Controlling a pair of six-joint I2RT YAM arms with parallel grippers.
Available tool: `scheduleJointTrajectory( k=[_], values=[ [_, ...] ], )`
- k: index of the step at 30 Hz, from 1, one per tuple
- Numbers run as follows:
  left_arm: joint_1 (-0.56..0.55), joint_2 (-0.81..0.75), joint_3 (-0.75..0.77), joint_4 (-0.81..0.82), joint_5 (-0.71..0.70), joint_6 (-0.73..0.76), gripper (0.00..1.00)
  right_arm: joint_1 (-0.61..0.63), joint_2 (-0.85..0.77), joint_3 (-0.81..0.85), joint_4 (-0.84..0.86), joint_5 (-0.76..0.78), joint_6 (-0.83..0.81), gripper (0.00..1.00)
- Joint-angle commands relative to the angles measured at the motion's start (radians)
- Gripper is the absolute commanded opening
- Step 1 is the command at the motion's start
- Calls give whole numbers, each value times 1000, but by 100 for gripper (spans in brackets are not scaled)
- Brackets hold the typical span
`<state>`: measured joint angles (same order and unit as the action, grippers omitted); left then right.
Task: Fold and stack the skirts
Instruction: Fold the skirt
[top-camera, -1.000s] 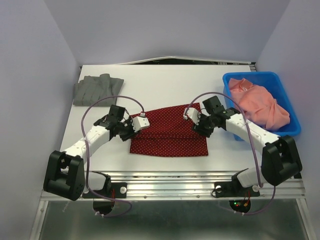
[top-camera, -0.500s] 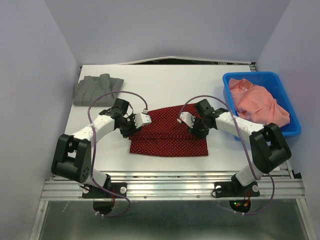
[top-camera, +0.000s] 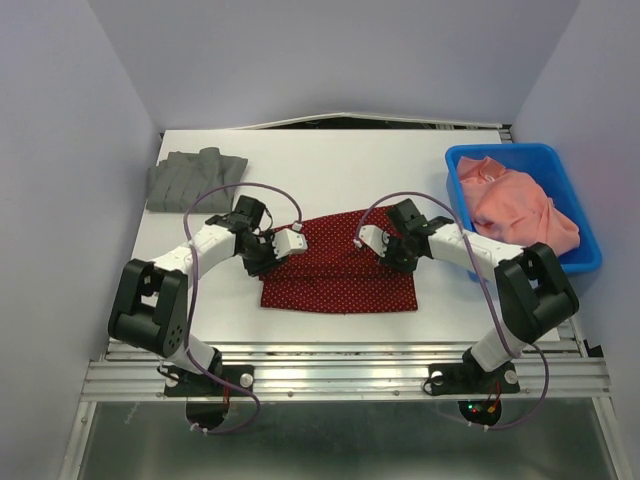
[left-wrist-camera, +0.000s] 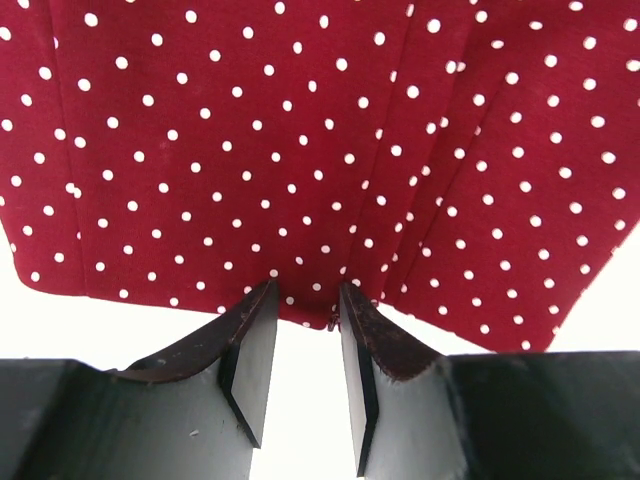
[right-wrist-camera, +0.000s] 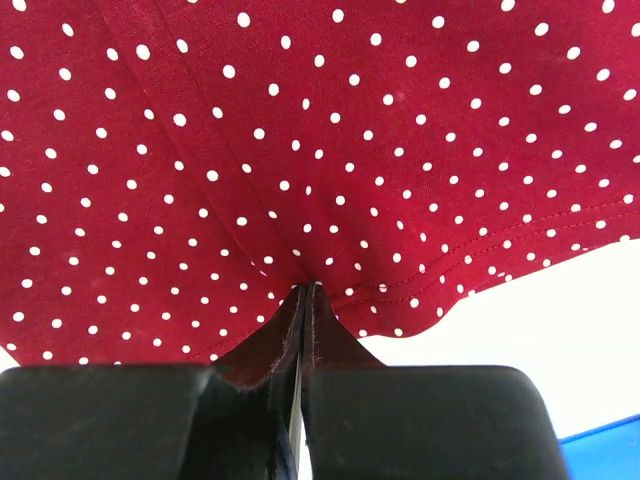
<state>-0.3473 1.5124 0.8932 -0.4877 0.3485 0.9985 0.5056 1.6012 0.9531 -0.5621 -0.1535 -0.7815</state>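
Observation:
The dark red polka-dot skirt (top-camera: 340, 270) lies partly folded on the white table (top-camera: 330, 170) between my arms. My left gripper (top-camera: 288, 243) is at its left far edge. In the left wrist view the left gripper (left-wrist-camera: 305, 292) is open, its fingertips (left-wrist-camera: 262, 300) touching the skirt's hem (left-wrist-camera: 300, 180), with nothing held. My right gripper (top-camera: 372, 240) is at the skirt's right far edge. In the right wrist view the right gripper (right-wrist-camera: 308, 292) is shut on a pinch of the red cloth (right-wrist-camera: 300, 150). The dark grey skirt (top-camera: 195, 178) lies folded at the table's far left.
A blue bin (top-camera: 580, 215) holding a salmon-pink garment (top-camera: 520, 205) stands at the right edge of the table, close to my right arm. The table's front edge runs along the metal rail (top-camera: 340, 365).
Both grippers have moved down over the far part of the red skirt. The skirt's outline has barely changed.

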Motion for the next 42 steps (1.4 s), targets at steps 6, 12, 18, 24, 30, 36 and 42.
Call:
scheduleJointTrajectory(
  k=[6,12,18,24,30,36,42],
  values=[
    [-5,-132,49,-156,41,58,43,8,-43,45,-10,-6,4,1],
    [-7,-103,23,-132,33,68,43,8,-50,61,-25,-4,1,1],
    [-15,-22,23,-101,27,69,43,8,-43,65,-28,8,-5,1],
    [-21,55,16,-68,15,74,31,8,-38,62,-30,14,-16,1],
    [-19,54,38,-80,12,72,0,8,-44,72,-27,37,-19,1],
    [-19,0,117,-127,-5,35,0,-15,-66,124,-28,63,-19,1],
    [-19,-47,211,-209,1,19,0,-33,-99,200,-79,66,-47,1]
  ],
)
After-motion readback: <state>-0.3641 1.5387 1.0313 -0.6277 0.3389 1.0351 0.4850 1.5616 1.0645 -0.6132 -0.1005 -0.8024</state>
